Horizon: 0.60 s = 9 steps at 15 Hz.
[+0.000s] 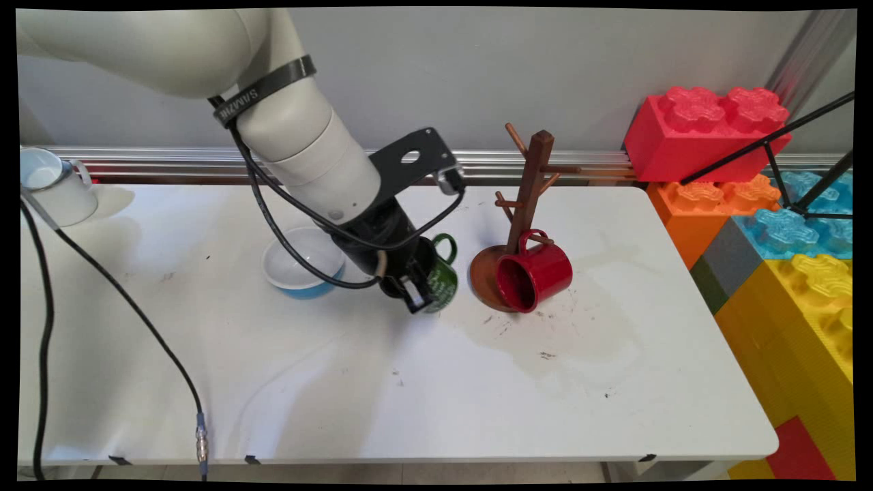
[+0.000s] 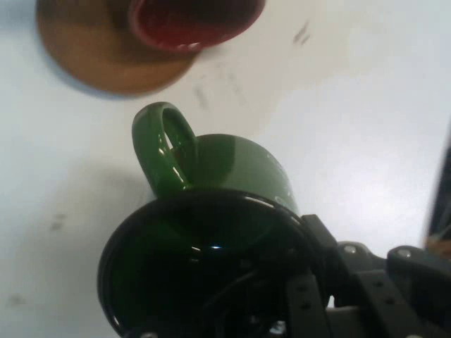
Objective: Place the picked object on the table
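My gripper (image 1: 413,293) is shut on the rim of a dark green mug (image 1: 442,276), near the middle of the table. In the hand view one finger (image 2: 304,303) reaches inside the green mug (image 2: 225,176) and the other stays outside its wall. The mug is tilted, handle pointing away from the hand toward the wooden mug tree (image 1: 532,184). Whether the mug touches the table I cannot tell. A red mug (image 1: 535,273) hangs on the tree's lowest peg, mouth toward the camera, over the round base (image 2: 106,56). The red mug (image 2: 190,21) shows at the hand view's top.
A white bowl with a blue outside (image 1: 303,262) sits just left of the gripper. A white mug (image 1: 51,187) stands at the table's far left. Large toy blocks (image 1: 750,204) are stacked beyond the right edge. A black cable (image 1: 136,314) hangs across the left side.
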{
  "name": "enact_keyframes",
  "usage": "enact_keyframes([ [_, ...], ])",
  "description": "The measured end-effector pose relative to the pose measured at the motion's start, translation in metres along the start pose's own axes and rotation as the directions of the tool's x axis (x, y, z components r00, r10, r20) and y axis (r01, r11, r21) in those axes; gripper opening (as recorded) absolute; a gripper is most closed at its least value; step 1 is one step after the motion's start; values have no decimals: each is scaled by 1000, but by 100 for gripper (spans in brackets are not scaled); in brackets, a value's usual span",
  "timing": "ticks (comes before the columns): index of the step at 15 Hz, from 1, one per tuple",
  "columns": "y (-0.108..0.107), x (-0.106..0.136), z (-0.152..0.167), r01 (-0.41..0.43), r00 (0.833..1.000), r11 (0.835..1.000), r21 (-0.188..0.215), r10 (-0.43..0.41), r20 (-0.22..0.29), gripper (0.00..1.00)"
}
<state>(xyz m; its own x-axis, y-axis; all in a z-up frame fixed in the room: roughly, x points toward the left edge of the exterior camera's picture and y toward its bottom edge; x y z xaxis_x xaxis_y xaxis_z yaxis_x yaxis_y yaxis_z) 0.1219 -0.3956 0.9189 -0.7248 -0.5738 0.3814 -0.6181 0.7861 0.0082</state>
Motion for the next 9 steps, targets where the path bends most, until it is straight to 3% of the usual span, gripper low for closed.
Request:
enact_keyframes([
  [4, -32, -4, 17, -114, 992, 992, 50, 111, 65, 0],
  [9, -69, -4, 50, -272, 955, 960, 64, 261, 141, 0],
])
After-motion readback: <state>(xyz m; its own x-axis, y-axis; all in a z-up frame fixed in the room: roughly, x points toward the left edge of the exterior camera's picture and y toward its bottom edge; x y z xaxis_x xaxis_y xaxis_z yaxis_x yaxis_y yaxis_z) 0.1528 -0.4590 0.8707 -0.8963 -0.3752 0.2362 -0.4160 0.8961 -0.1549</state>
